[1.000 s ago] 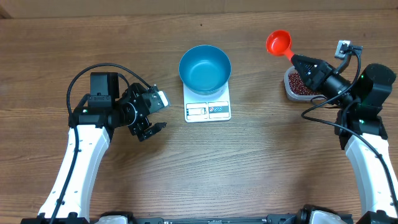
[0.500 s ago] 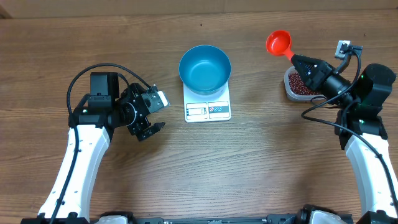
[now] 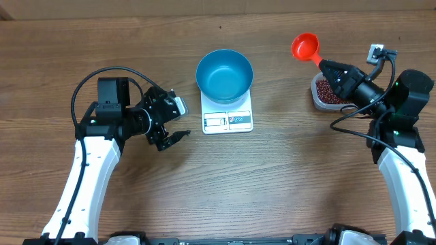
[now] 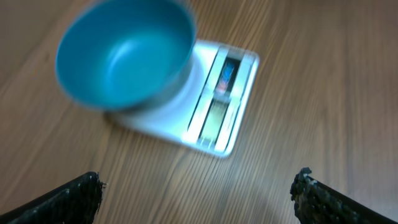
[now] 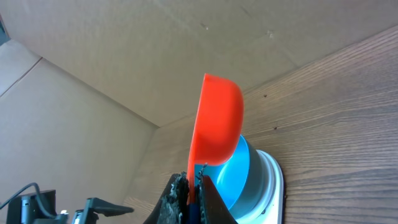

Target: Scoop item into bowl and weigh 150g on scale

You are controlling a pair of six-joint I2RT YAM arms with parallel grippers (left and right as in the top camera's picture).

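Beans (image 3: 327, 96) half hidden under my right arm (image 3: 371, 92); right claw (image 3: 323, 65) pinches red scoop (image 3: 306, 47); left claw (image 3: 182, 120) spread, open tabletop (image 3: 272, 177) before scale (image 3: 227, 121).

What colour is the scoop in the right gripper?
The scoop is bright orange-red, clearest in the right wrist view.

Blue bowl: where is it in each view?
Overhead: bowl at top centre, sitting on the scale.
Left wrist: bowl at upper left, slightly blurred.
Right wrist: bowl at bottom centre, partly behind the red scoop.
Shared landmark: the white scale under the bowl, visible in all three.
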